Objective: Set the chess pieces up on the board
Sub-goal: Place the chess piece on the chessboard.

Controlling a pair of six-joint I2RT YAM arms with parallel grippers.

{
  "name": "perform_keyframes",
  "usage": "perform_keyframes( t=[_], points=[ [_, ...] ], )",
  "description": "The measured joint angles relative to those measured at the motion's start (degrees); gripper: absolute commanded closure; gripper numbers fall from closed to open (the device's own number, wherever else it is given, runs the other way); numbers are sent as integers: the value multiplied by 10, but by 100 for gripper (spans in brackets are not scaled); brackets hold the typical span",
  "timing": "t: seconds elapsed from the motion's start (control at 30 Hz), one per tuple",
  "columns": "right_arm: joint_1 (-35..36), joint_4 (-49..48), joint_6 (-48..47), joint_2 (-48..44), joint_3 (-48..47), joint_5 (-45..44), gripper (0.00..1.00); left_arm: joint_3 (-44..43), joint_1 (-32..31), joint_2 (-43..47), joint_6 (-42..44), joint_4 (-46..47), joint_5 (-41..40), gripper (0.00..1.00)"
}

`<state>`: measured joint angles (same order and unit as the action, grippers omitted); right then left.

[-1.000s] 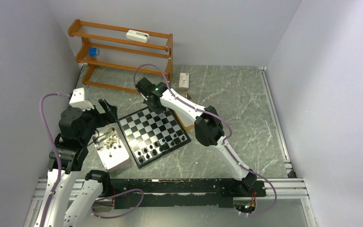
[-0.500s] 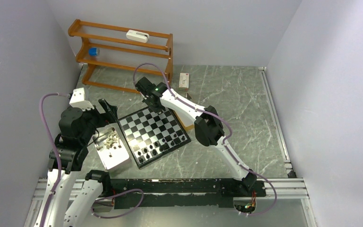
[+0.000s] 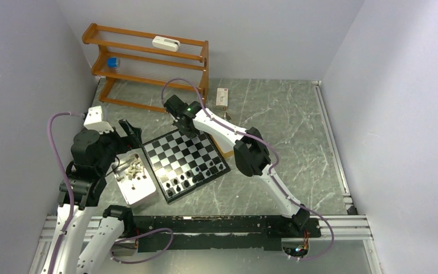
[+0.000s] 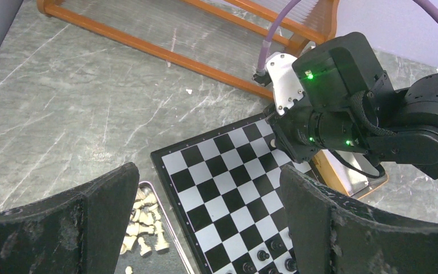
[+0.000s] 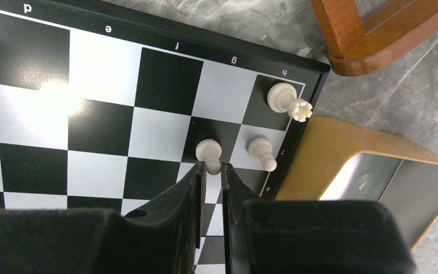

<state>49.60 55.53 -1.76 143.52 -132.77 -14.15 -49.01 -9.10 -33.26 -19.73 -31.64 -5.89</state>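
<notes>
The board (image 3: pixel 177 157) lies mid-table with black chess pieces (image 3: pixel 197 174) lined up on its near rows. My right gripper (image 5: pixel 211 166) is at the board's (image 5: pixel 102 68) far right corner, its tips shut on the head of a white pawn (image 5: pixel 208 149) standing on a dark square. Beside it stand another white pawn (image 5: pixel 260 151) and a white rook (image 5: pixel 288 100) in the corner. My left gripper (image 4: pixel 205 228) hangs open and empty above the board's (image 4: pixel 228 182) left edge. Several white pieces (image 4: pixel 145 222) lie in a tray (image 3: pixel 140 191) below it.
A wooden rack (image 3: pixel 148 63) stands at the back left with a white object (image 3: pixel 165 43) and a blue one (image 3: pixel 112 62) on it. A small box (image 3: pixel 222 98) lies behind the board. A wood-rimmed metal tray (image 5: pixel 376 177) sits against the board's right edge.
The right wrist has shifted very slightly at the board's far corner. The left arm has not moved.
</notes>
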Motion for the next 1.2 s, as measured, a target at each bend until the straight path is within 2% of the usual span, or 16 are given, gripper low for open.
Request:
perform_keyframes(
  t=[0.33,0.47,0.57,0.73,0.83,0.93,1.03,1.2],
  points=[
    [0,-5,7,0,2,12,69,0,0,-2,0,0,0,2],
    [-1,-13,10,-9,9,12,67,0,0,-11,-1,-1,-4,2],
    [-3,-17,13,-23,20,5,62,0,-1,-16,-3,-4,-6,2],
    [-7,-35,22,-59,55,0,61,0,-2,-15,-6,-8,-8,2],
    [-9,-51,33,-94,101,8,67,2,-2,-16,-10,-8,-10,2],
    [-10,-79,46,-135,157,17,82,9,-3,-32,-20,-8,-15,2],
    [-11,-120,59,-169,213,24,92,10,-3,-72,-33,-11,-16,2],
    [-11,-182,76,-183,265,46,98,19,-3,-140,-78,-14,-1,2]
  ],
)
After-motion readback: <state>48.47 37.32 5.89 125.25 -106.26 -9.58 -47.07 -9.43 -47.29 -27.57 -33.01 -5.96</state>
